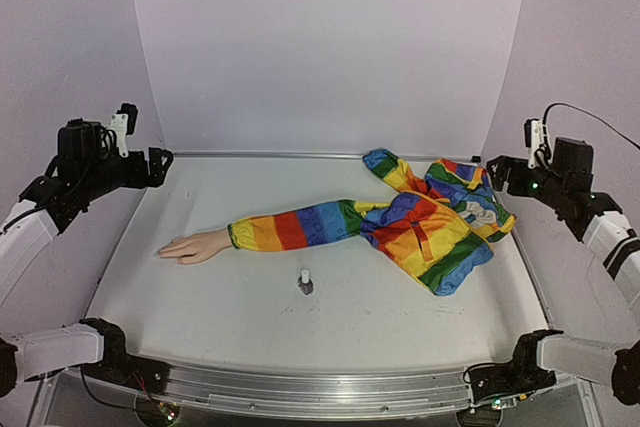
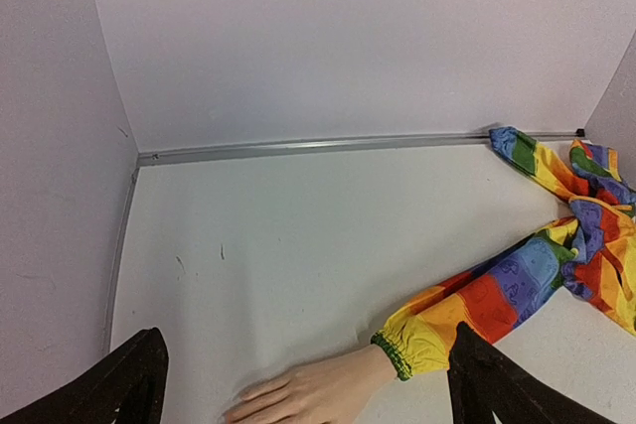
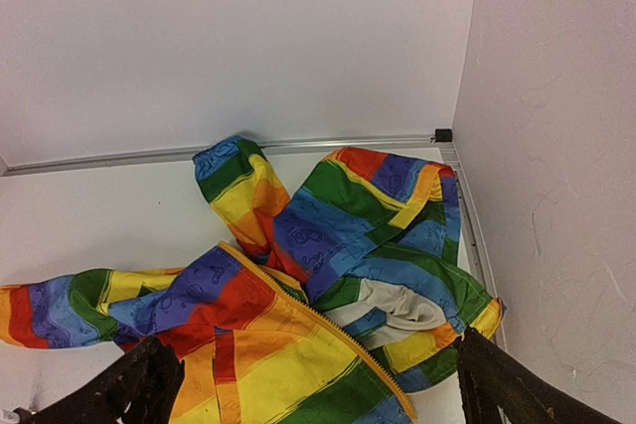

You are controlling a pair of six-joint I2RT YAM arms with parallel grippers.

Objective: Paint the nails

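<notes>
The pale mannequin hand [image 1: 195, 246] lies flat on the table, fingers pointing left, its arm in a rainbow-striped sleeve [image 1: 295, 228]. The hand also shows at the bottom of the left wrist view [image 2: 313, 394]. The nails are too small to make out. A small grey polish bottle [image 1: 305, 282] stands upright in front of the sleeve. My left gripper [image 1: 160, 159] is raised at the far left, open and empty, well above the hand. My right gripper [image 1: 493, 167] is raised at the far right, open and empty, over the jacket.
The rainbow jacket body [image 1: 440, 222] lies bunched at the right back of the table, filling the right wrist view [image 3: 338, 275]. A metal rail [image 1: 330, 392] runs along the near edge. White walls [image 1: 330, 47] enclose the table on three sides.
</notes>
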